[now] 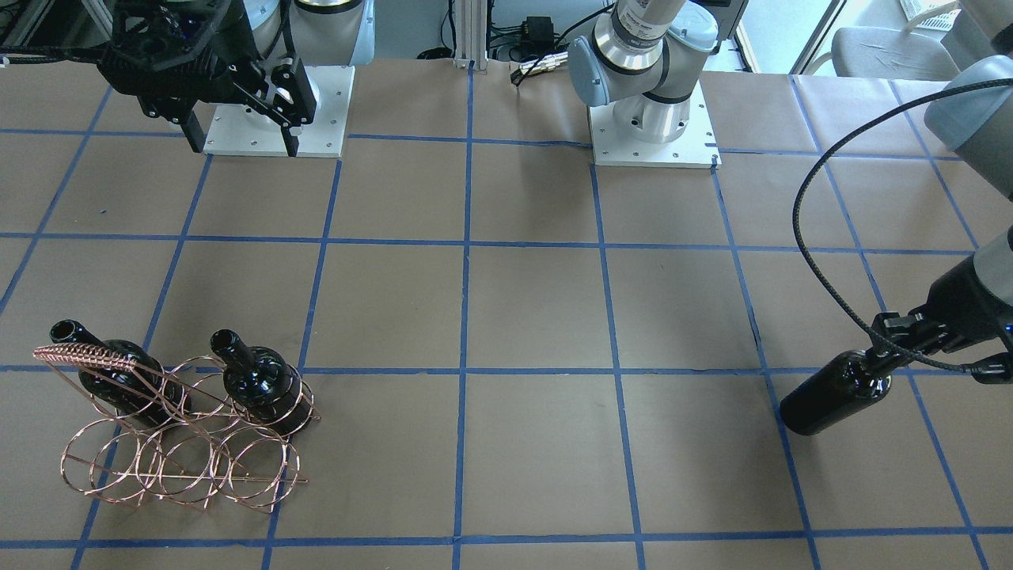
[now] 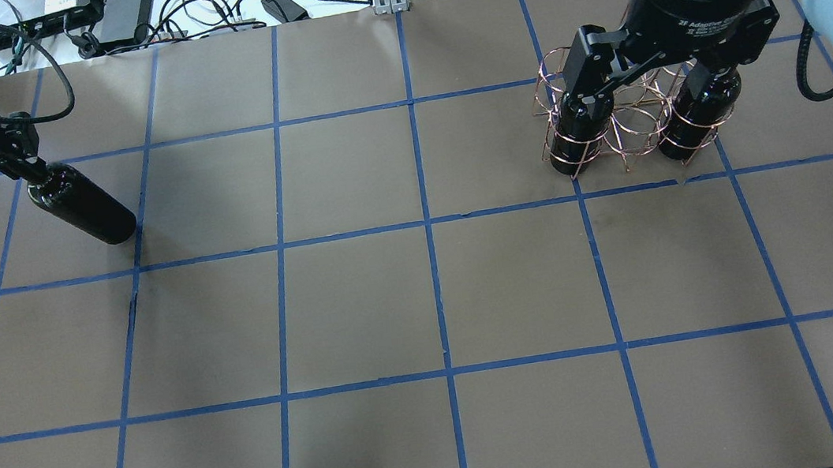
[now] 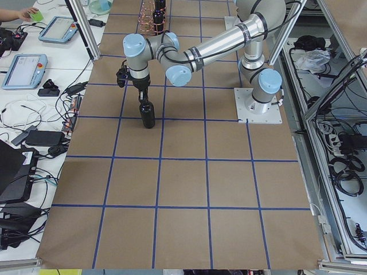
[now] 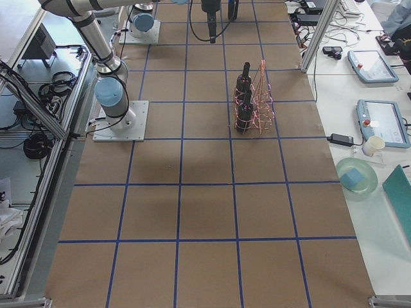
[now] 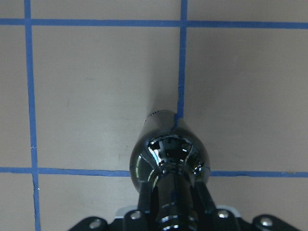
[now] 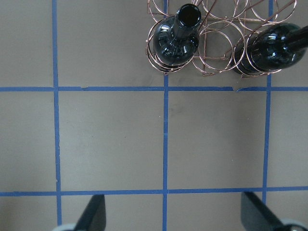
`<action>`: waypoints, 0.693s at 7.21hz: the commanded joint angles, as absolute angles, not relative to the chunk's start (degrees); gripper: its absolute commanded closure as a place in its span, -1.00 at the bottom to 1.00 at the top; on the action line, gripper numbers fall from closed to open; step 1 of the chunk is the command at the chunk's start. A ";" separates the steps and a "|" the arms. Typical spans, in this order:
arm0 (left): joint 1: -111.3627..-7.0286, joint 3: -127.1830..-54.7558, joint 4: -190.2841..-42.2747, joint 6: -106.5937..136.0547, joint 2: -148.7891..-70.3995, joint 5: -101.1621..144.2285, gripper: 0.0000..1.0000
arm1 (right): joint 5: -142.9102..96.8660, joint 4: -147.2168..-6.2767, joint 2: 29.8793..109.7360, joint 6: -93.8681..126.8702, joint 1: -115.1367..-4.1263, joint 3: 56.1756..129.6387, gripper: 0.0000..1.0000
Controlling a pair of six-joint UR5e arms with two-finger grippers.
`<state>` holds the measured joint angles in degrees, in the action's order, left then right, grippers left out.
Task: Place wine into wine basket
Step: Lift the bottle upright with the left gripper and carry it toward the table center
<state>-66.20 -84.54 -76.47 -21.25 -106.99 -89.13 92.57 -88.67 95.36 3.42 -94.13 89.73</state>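
Glass fills the bottom of the left wrist view: the left gripper (image 5: 173, 209) is clamped on the neck of the wine (image 5: 169, 154), which is upright over the table (image 5: 96, 86); whether its base touches I cannot tell. Farther off, at the lower left of the front view, the basket (image 1: 182, 467) already holds two bottles (image 1: 257, 384) in its back row, and its other rings look free. Farthest, at the upper left, the right gripper (image 1: 241, 142) hangs spread and empty, well apart from the basket. The neck is smooth, so a straight lift and a level, unhurried carry look wise, then a vertical descent into a free ring, clear of the handle (image 1: 83, 356), since thin wire would shift easily.
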 commanded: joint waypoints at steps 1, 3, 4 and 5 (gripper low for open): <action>-72.81 -84.99 -77.25 -12.69 -103.47 -88.15 1.00 | 92.55 -88.68 95.36 3.43 -94.13 89.74 -1.00; -82.74 -86.04 -80.40 -5.73 -100.30 -87.81 1.00 | 92.55 -88.77 95.36 3.52 -94.22 89.74 -1.00; -86.71 -86.65 -80.68 -5.02 -99.24 -86.15 1.00 | 92.46 -88.77 95.36 3.52 -94.22 89.74 -1.00; -91.01 -87.97 -80.94 -2.66 -98.53 -86.05 1.00 | 92.46 -88.77 95.45 3.52 -94.22 89.74 -1.00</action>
<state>-85.55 -86.67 -80.38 -5.24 -99.71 -86.70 92.49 -88.76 95.38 3.51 -94.21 89.74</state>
